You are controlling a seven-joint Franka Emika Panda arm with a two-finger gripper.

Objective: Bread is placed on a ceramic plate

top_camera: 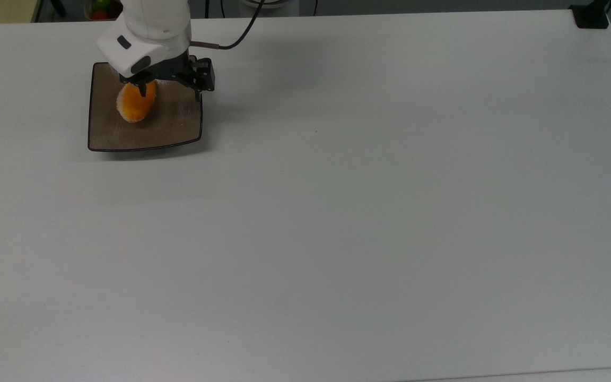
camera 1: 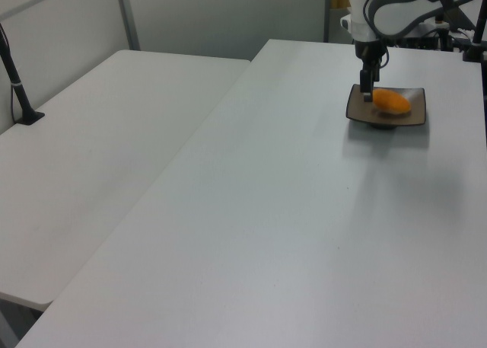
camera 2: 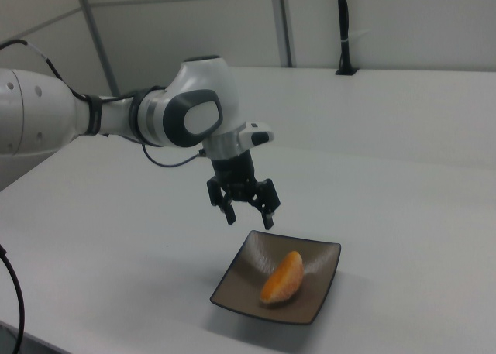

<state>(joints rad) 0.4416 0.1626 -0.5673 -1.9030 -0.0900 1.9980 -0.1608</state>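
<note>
Plate (top_camera: pixel 175 124): square, glossy brown ceramic dish with rounded corners and a thin dark rim; sits flat on the white counter (top_camera: pixel 369 212) near the top view's upper left corner. Also seen in the left view (camera 1: pixel 417 108) and the right view (camera 2: pixel 322 288).
Plate contents: one piece of bread (top_camera: pixel 136 102), lying inside the plate, resting on its surface.
Bread: small oval bun, bright orange with a paler whitish fringe along one edge. In the top view it lies in the plate's upper left part, long axis tilted. In the right view (camera 2: pixel 282 276) it lies near the plate's middle, slanting. In the left view (camera 1: pixel 391 100) it reads as an orange oval across the dish.
Hand (camera 2: pixel 248 213): black two-finger unit on the white arm, above the plate, apart from the bread. Fingers spread wide with nothing between them; the gap is plain in the right view. In the top view (top_camera: pixel 170 90) one finger tip overlaps the bread's upper end, the other is over the plate's right edge.
Arm (camera 2: pixel 116 118): white, grey at the joints; in the right view it reaches in from the right view's left, wrist bent so the hand points down at the plate's far edge. A dark cable (top_camera: pixel 242 32) trails from the wrist in the top view.
Second table (camera 1: pixel 99 150): white, alongside the counter at the left view's left.
</note>
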